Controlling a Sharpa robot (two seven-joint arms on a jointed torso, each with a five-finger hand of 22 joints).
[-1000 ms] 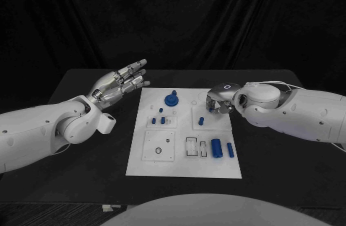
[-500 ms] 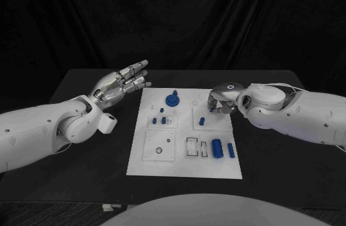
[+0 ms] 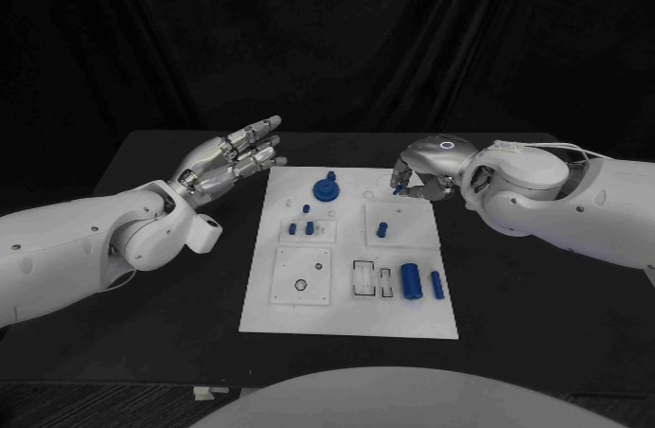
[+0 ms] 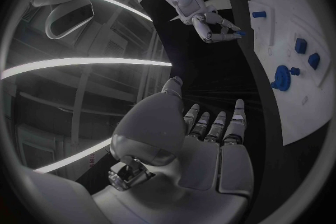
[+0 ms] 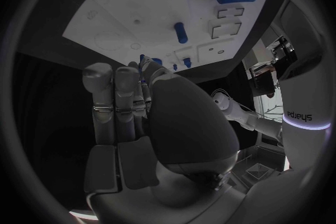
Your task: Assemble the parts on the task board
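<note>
Parts [image 3: 411, 280] lie on the board [image 3: 348, 319] mid-surface while we hold our left hand [image 3: 225, 158] aside, fingers spread and empty, so our right hand [image 3: 416, 177] can seemingly pinch a blue part above the board's far right corner.

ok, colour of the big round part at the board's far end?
Blue. The round part shows best in the head view, standing on the white task board.
</note>
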